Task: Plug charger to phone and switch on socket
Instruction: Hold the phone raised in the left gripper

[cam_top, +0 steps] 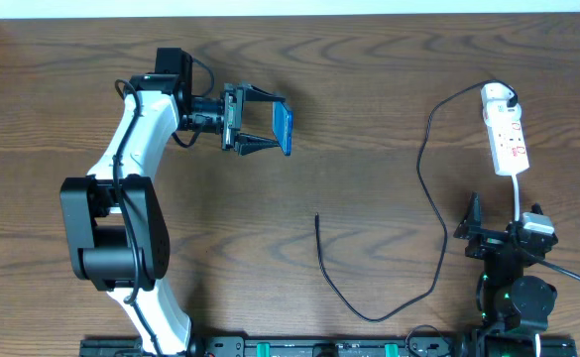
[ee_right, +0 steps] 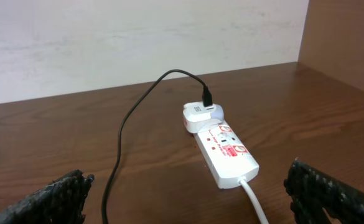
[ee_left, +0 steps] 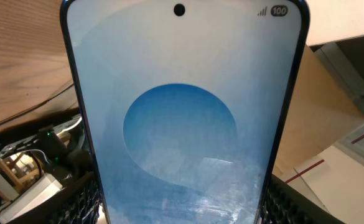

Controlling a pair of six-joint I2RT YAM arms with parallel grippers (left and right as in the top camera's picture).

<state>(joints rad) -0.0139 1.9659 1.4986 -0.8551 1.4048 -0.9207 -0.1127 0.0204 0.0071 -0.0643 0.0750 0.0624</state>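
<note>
With phone [cam_top: 284,130] gripped by left gripper [cam_top: 270,129] at upper centre and right gripper [cam_top: 503,223] wide open near right, pinch charger [cam_top: 318,233] tip at centre just behind its plug, square to port.

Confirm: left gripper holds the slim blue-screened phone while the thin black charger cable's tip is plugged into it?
No: the overhead view shows the charger cable's tip lying loose on the wooden table; the left gripper does hold the phone.

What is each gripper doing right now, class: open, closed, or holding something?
Left gripper: closed on the phone.
Right gripper: open, holding nothing.
</note>
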